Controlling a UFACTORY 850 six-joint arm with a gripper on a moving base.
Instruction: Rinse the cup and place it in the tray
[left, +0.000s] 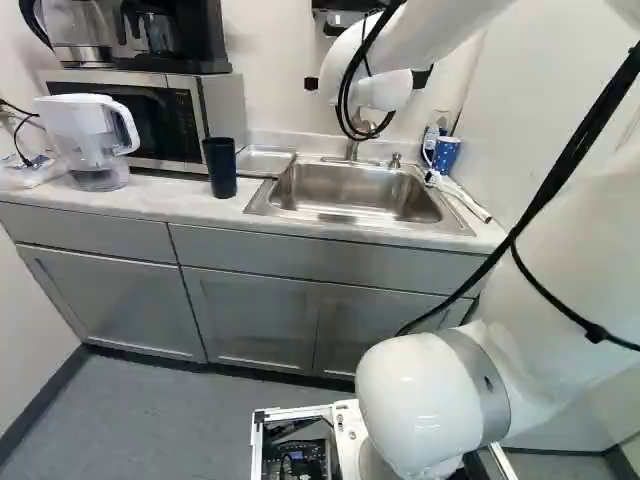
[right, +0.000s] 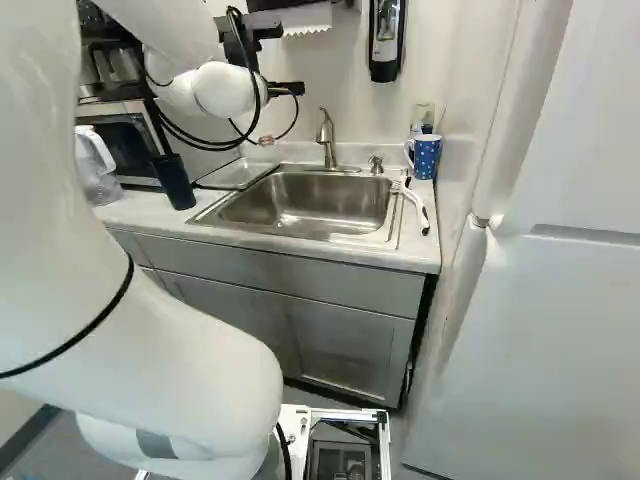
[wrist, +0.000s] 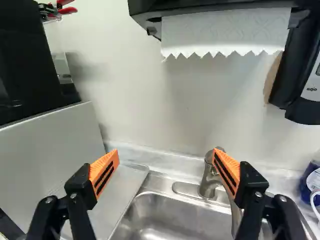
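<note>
One dark cup (left: 221, 166) left, one dotted mug (right: 425, 157) right of the tool (right: 288, 89), fingers apart

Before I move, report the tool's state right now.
Tool: open, orange pads standing wide apart, holding nothing.

The dark cup (left: 220, 168) shows too little of its inside to tell what it holds. The wrist view's edge cuts off the tray (wrist: 120, 192), the towel holder (wrist: 225, 6) and the soap dispenser (wrist: 303, 100). The arm (left: 430, 395) hides part of the tap (left: 352, 150) in the left base view, whose top edge crops the coffee maker (left: 190, 40).
</note>
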